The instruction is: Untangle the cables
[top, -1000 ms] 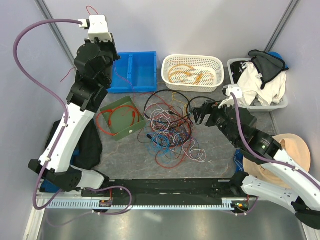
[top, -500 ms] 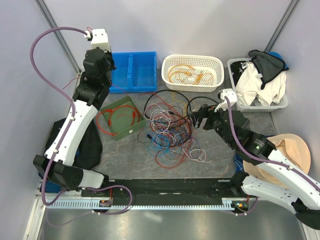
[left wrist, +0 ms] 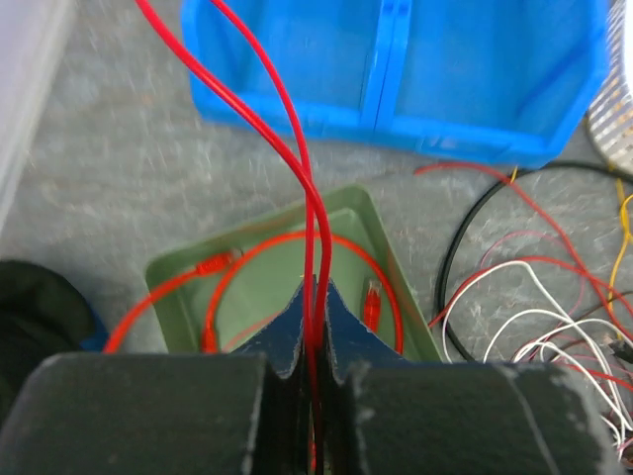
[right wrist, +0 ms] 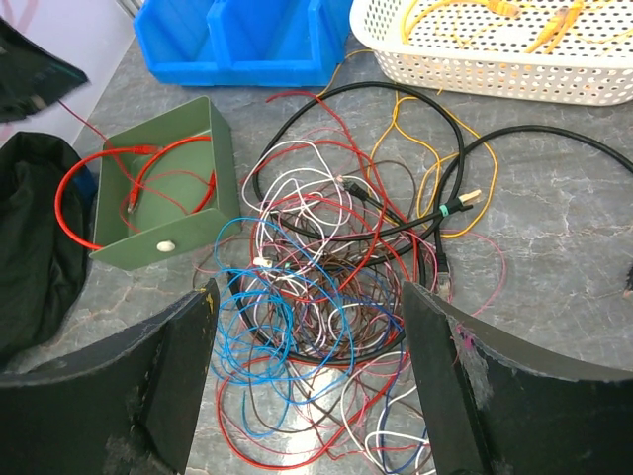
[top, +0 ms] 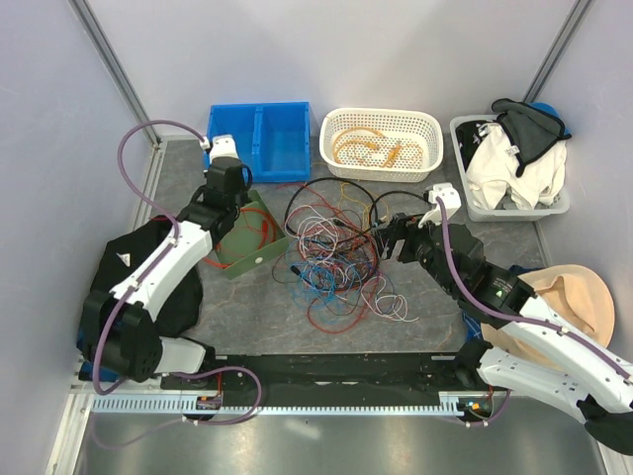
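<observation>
The cables (top: 336,247) lie in a loose tangle at the centre of the top view, on the table (top: 247,317), right of the green tray (top: 259,259). Judged light, limp and snag-prone: take hold of one outlying loop, not the knot. Left jaws: clamped on a red cable (left wrist: 310,198) above the tray. Right jaws: wide apart, holding nothing, over the tangle's right edge.

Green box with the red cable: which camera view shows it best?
Right wrist view: the whole green box shows, walls and red cable coil unobstructed. In the left wrist view the left gripper hides its near part; in the top external view that gripper overlaps one corner.
</observation>
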Available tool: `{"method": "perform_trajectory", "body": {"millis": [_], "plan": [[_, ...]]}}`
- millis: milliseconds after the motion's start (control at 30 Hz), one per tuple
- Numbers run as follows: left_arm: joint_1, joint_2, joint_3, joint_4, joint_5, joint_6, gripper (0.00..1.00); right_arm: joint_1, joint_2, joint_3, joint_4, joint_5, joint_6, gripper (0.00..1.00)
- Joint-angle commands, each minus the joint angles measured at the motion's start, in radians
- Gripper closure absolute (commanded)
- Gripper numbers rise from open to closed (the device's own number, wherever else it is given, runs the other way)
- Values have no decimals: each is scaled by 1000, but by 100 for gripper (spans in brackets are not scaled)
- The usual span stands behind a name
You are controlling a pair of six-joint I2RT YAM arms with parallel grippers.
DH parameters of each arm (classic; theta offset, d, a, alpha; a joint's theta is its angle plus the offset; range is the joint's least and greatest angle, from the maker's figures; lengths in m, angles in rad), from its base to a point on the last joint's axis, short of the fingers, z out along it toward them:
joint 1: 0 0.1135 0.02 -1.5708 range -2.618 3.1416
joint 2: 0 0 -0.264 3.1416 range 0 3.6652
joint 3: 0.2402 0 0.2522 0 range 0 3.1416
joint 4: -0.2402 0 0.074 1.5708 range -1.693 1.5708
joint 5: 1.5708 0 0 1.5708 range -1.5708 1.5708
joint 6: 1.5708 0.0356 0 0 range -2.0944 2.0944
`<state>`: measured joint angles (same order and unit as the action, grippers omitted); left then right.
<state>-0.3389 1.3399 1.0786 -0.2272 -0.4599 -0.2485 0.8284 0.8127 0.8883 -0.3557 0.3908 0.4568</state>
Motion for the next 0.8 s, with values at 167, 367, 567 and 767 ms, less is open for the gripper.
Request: {"method": "perform_trajectory", "body": {"millis": [167, 367, 567, 767], "plan": [[1, 106, -66, 72, 38, -213, 98, 2, -27, -35, 41, -3, 23, 18], [0, 134, -135, 108, 49, -248, 98, 2, -24, -45, 44, -4, 23, 18], [-3, 96, -129, 66, 55, -255, 57, 2, -23, -51, 47, -4, 25, 18], [-35, 21, -121, 19, 59, -256, 46, 2, -6, -54, 66, -18, 33, 18]]}}
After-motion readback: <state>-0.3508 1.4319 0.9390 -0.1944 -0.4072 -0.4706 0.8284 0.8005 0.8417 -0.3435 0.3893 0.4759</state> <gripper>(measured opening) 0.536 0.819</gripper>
